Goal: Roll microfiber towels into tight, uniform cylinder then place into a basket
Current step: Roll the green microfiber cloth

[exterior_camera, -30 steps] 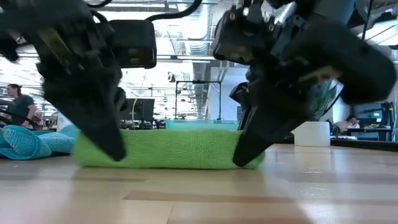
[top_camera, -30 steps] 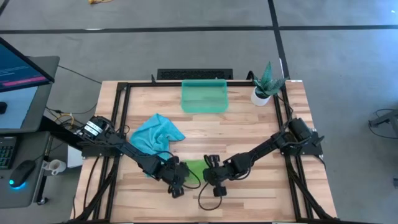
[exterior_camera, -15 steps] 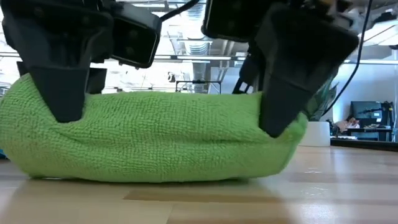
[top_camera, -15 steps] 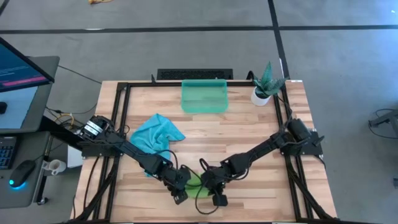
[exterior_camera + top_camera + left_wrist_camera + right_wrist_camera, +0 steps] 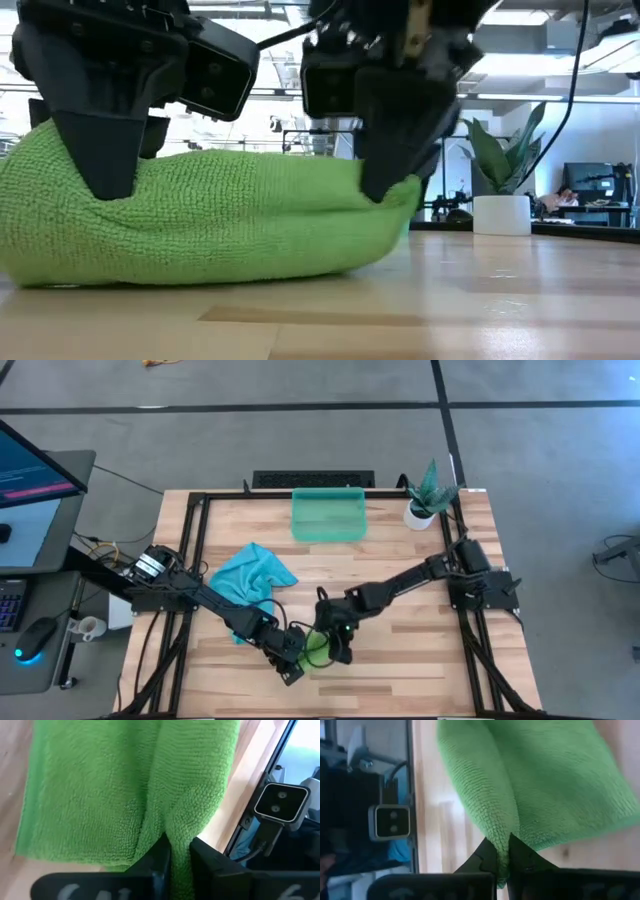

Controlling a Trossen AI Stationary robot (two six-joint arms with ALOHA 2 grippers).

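Note:
The lime green towel [image 5: 210, 225] lies bunched in a thick roll on the table near its front edge; in the high view [image 5: 316, 650] it shows between the two grippers. My left gripper [image 5: 291, 664] is shut on its left end and my right gripper [image 5: 336, 644] is shut on its right end. The turquoise towel [image 5: 255, 574] lies crumpled at the table's left. The teal basket [image 5: 328, 515] stands at the far middle. My left gripper pinches a raised fold of the green towel [image 5: 176, 837] between its two fingers, near the roll's left end. The fingers [image 5: 98, 165] come from above, pointing down. The towel's underside rests on the table. My right gripper pinches a fold of the green towel [image 5: 503, 836] between its two fingers, at the roll's right end. The fingers [image 5: 388, 160] come from above, slanting down. The end [image 5: 400, 195] is drawn up a little; the rest lies on the table.
A white pot with a green plant [image 5: 424, 502] stands at the far right, beside the basket. A black frame [image 5: 195, 530] runs around the table's edges. Bare wood lies between the towels and the basket.
Both grippers have dragged the green towel toward the table's near edge. My right gripper has then gone toward the table's left and a little farther back, toward my left gripper, bunching the towel's right end inward. The towel is now shorter and thicker.

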